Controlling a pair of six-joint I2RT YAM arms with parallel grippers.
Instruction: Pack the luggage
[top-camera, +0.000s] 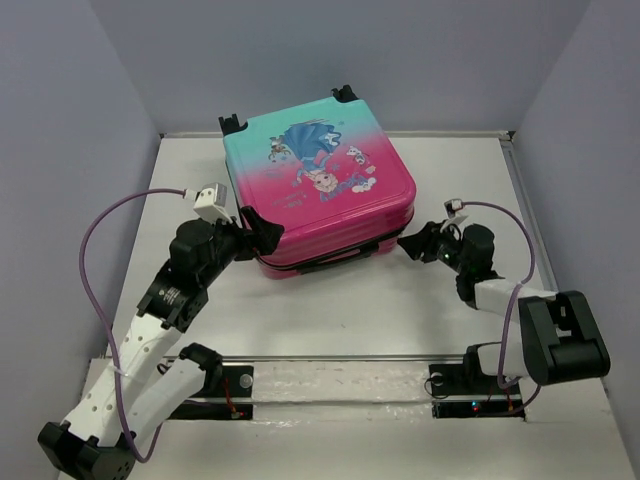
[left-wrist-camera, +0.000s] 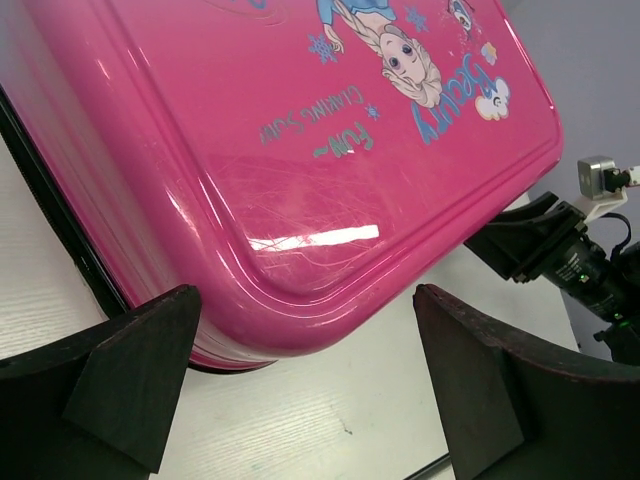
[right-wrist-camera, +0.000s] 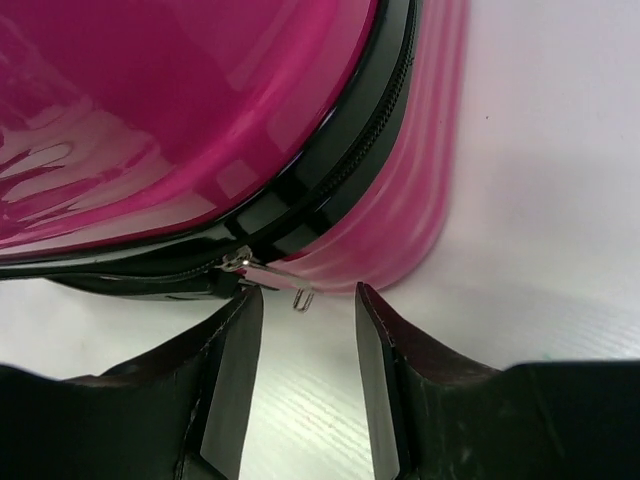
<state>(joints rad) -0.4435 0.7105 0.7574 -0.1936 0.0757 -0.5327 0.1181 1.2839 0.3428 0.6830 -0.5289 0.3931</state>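
Two-handedly closing the luggage (top-camera: 320, 185), by the look of it: lying flat on the table (top-camera: 350, 310), princess print facing up, lid down, with a black zipper band (right-wrist-camera: 350, 170) running along the near side. At the luggage's near-left corner, holding the left gripper (top-camera: 255, 232) with fingers spread wide, straddling the pink corner without visibly pressing on it. Probably best to be bracing that corner, keeping the shell from sliding or turning under any pull. At the luggage's near-right corner, sitting low with the right gripper (top-camera: 412, 243), fingers apart and gripping nothing, pointing at the small metal zipper pull (right-wrist-camera: 262, 272) dangling just ahead of one fingertip. Likely needing to be shifting sideways towards that tab, centring it between the fingers, pinching it squarely, then drawing along the zipper band rather than tugging away from the luggage.
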